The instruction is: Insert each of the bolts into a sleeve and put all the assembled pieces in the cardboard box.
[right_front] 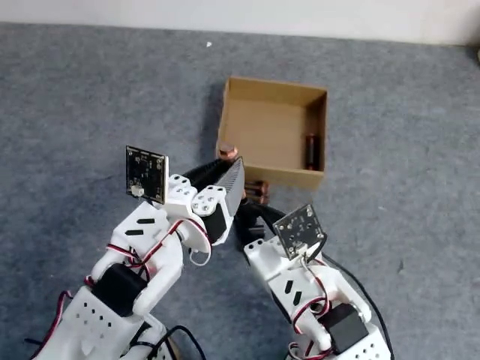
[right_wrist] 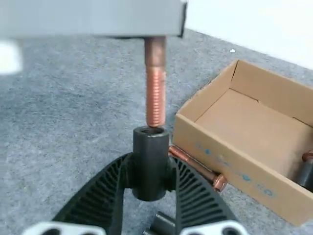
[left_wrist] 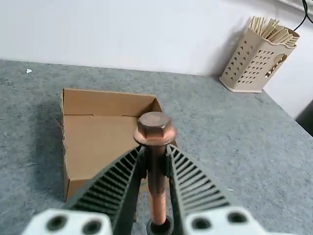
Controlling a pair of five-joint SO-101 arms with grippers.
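Note:
My left gripper is shut on a copper bolt, hex head toward the cardboard box. The bolt's threaded tip is just above the open top of a black sleeve, which my right gripper is shut on. In the high view the two grippers meet just in front of the box's near wall, with the bolt head by its near left corner. An assembled piece lies inside the box at its right wall. Another bolt lies on the carpet beside the box, and a loose sleeve lies below my right gripper.
Grey carpet covers the table. A beige holder full of sticks stands by the white wall beyond the box. Open carpet lies left and right of the box.

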